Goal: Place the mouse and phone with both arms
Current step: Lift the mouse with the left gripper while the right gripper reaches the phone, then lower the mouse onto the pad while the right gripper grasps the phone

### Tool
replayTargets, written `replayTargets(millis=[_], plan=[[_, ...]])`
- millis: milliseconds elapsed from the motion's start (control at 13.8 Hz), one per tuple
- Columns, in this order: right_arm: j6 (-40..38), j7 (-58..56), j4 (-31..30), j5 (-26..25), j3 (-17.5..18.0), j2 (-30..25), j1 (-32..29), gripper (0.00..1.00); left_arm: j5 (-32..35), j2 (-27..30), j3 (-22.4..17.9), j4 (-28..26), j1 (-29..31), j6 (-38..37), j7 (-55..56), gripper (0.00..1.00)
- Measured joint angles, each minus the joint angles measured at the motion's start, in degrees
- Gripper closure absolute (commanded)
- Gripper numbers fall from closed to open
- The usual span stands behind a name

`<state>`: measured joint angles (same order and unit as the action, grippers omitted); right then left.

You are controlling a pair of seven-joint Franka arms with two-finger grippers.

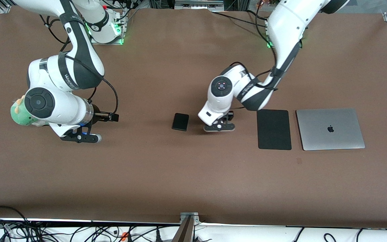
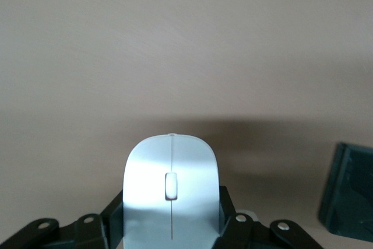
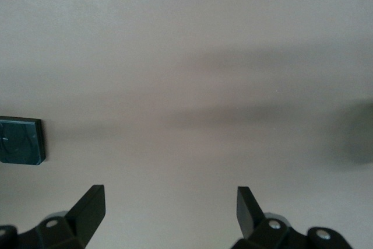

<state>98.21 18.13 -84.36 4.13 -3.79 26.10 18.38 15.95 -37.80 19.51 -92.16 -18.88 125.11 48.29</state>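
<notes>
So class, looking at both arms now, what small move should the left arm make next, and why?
Probably carry the mouse, clamped in the left gripper, toward the mouse pad, which lies bare beside the laptop. The right gripper waits open, the phone untouched.

Phone (image 1: pixel 180 121) sits mid-table. Mouse pad (image 1: pixel 274 129) lies toward the left arm's end, laptop (image 1: pixel 330 129) just beside it.
</notes>
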Motion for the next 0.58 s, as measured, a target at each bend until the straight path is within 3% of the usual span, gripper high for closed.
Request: replayTargets(millis=[290,580], plan=[[2.3,2.7,0.0,0.0,0.0,0.4,1.3,0.0,-1.1,3.9,0.4,0.0,10.6,-7.6,-16.3,0.55],[6.5,12.6,0.0,0.0,0.1,3.5,6.9,0.0,-1.4,3.3,0.4,-1.0,21.7,-9.3,-28.7,0.56]])
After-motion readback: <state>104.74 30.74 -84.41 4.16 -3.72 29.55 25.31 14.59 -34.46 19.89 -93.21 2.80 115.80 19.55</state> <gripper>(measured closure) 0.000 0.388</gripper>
